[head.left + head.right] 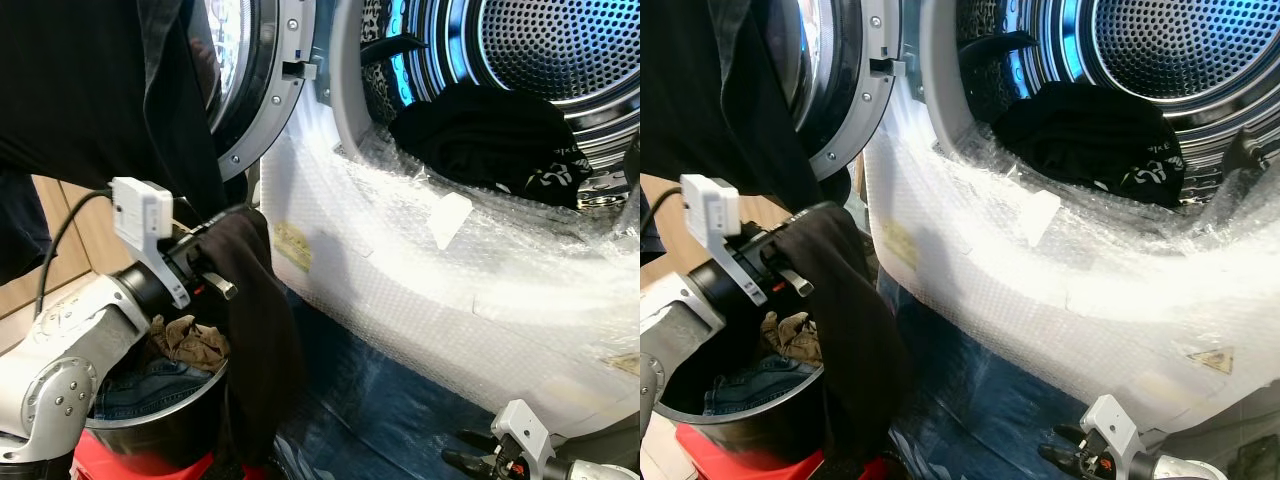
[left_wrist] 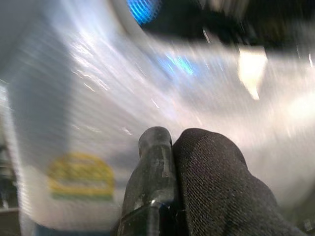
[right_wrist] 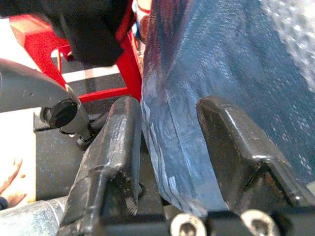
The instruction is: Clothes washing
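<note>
My left gripper [image 1: 215,262] was clamped on a black garment [image 1: 255,330], which hung down in a long fold beside the black basket [image 1: 160,425]; in the left wrist view one finger [image 2: 152,177] pressed flat against the dark cloth [image 2: 221,187]. The basket sat on a red stand [image 1: 130,468] and held a blue denim piece [image 1: 150,385] with a crumpled tan cloth [image 1: 190,342] on top. My right gripper [image 1: 478,455] hung low near the floor, its fingers [image 3: 115,142] apart with nothing between them, in front of a blue sheet [image 3: 221,73]. Beyond my left gripper stood the washing machine front [image 1: 400,290], wrapped in bubble wrap, with a yellow label [image 1: 292,245] under the wrap. Its door [image 1: 250,90] stood open to the left. Further back, inside the drum [image 1: 560,50], a pile of black clothes [image 1: 490,140] lay at the opening's lower edge.
</note>
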Motion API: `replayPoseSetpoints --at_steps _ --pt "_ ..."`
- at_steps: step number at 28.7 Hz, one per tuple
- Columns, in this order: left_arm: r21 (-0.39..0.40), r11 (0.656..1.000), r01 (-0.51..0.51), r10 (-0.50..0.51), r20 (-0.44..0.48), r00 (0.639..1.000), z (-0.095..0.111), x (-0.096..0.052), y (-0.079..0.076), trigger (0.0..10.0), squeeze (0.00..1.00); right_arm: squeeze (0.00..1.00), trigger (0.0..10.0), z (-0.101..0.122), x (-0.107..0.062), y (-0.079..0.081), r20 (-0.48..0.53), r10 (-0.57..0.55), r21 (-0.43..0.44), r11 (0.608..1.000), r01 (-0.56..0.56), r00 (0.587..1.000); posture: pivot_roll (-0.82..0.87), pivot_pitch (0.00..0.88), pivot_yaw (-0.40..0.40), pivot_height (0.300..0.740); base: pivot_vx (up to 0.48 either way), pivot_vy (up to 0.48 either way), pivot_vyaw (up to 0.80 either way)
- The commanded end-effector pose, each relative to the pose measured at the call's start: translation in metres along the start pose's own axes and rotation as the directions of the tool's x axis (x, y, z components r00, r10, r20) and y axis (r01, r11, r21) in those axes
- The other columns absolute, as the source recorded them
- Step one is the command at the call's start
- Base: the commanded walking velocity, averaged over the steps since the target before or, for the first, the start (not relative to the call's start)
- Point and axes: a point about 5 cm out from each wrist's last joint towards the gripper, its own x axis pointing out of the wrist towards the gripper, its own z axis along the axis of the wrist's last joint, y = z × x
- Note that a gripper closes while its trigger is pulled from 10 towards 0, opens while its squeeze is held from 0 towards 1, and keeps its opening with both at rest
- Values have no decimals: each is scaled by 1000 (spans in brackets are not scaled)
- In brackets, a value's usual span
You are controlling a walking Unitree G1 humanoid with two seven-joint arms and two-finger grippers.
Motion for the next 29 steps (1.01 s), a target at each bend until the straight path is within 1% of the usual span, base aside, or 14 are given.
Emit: replayPoseSetpoints --at_steps 1,4,5,6,7,9,11,13,15,20,24,25,27,29 --pt "44 997 57 -52 -89 995 -13 6 -8 0 0 0 10000 4 -2 -1 5 5 -37 999 -5 1000 175 0 -83 740 0 0 0" --pt "47 988 144 -133 -176 975 -32 13 -19 0 0 0 10000 21 -6 0 129 9 -21 1000 -7 992 159 0 -79 740 0 0 0" --pt "46 985 166 -155 -185 970 -34 15 -21 0 0 0 10000 24 -7 1 147 16 -27 1000 -12 989 155 0 -79 740 0 0 0" --pt "41 982 185 -174 -190 966 -36 18 -24 0 0 196 10000 27 -9 1 163 19 -31 999 -14 986 154 0 -79 740 0 0 0" --pt "41 979 201 -190 -193 963 -38 21 -26 0 0 1000 10000 31 -11 2 182 24 -36 999 -18 983 150 0 -79 740 0 0 0" --pt "49 969 243 -227 -220 949 -45 29 -32 0 0 1000 10000 34 -17 5 178 67 -55 997 -58 982 146 0 -79 740 0 0 0" --pt "54 967 249 -231 -230 945 -47 30 -32 0 0 1000 10000 33 -17 6 164 75 -63 996 -66 984 146 0 -79 740 0 0 0" --pt "126 955 270 -218 -319 922 -64 33 -31 0 0 1000 10000 17 -15 13 -2 135 -125 983 -135 991 144 0 -81 740 0 0 0" --pt "148 946 288 -221 -356 908 -75 34 -31 0 0 1000 10000 10 -12 17 -59 171 -134 975 -178 983 147 0 -87 740 0 0 0" --pt "124 943 310 -252 -346 904 -79 40 -35 0 0 1000 10000 18 -3 24 -21 214 -142 966 -215 977 147 6 -93 740 0 0 0" --pt "112 928 355 -303 -326 896 -80 50 -45 0 0 1000 10000 33 15 34 86 241 -112 966 -231 967 155 11 -98 740 0 0 0" --pt "116 921 372 -320 -320 891 -81 54 -48 0 0 1000 10000 39 21 38 134 253 -98 965 -242 958 158 14 -99 740 0 0 0" --pt "112 914 390 -340 -313 887 -81 58 -52 0 0 1000 10000 45 26 42 188 266 -76 964 -256 946 160 15 -98 740 0 0 0" --pt "106 912 397 -351 -302 886 -80 60 -54 0 0 1000 10000 47 27 43 205 270 -68 963 -262 941 160 17 -97 740 0 0 0"
